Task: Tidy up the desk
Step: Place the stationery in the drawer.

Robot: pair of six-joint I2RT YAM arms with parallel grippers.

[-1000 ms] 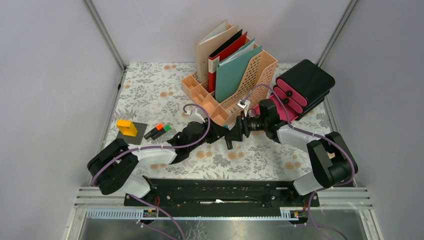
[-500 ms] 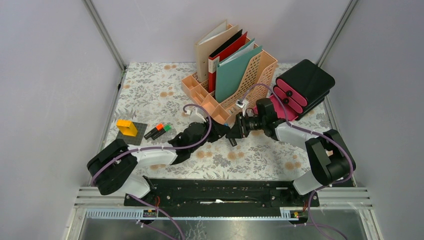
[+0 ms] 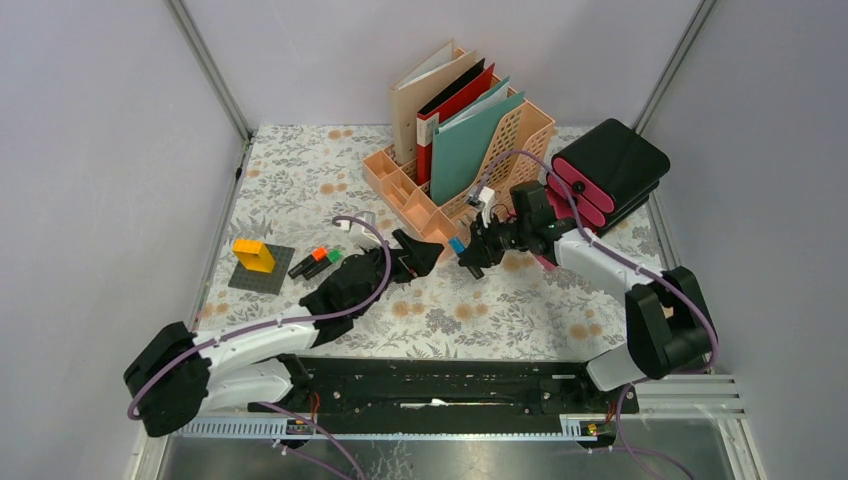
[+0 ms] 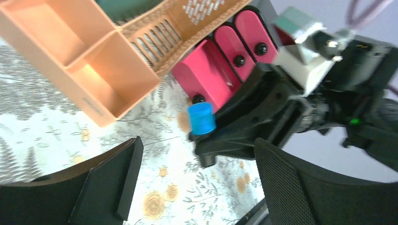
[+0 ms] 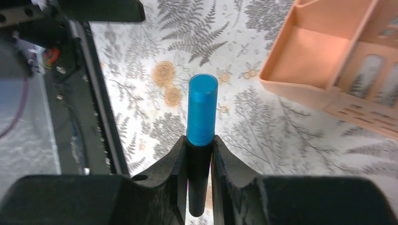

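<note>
1. Top view.
   - Change over the last second: the left tool [image 3: 422,256] and right tool [image 3: 470,256], which were meeting at centre, have parted. The left arm has risen and drawn back, its elbow swung toward 7 o'clock. The right tool has kept its height, carrying a blue-capped marker [image 3: 457,246].
   - Meaning, as I judge it: the hand-over is finished and the marker is bound for the peach file rack [image 3: 400,190] at 12 o'clock.
   - Also on the flowered surface [image 3: 300,180]: two markers [image 3: 315,262] and a yellow block [image 3: 254,255] on a dark plate at 9 o'clock, and a black-and-pink case [image 3: 610,170] at 2 o'clock. The sorting looks far from done.

2. Left wrist view.
   - The left tool's fingers [image 4: 112,183] are spread wide, with nothing between them and nothing touching them.
   - Straight ahead is the right tool with the blue cap standing proud.
   - The rack's open compartments sit at 10 o'clock, and the leaf-printed surface runs beneath.

3. Right wrist view.
   - The right tool is pinched tight on the marker's black barrel. The blue cap juts forward past the fingertips, clear of the surface.
   - The nearest rack compartment lies at 2 o'clock, near but not yet under the marker.
</note>
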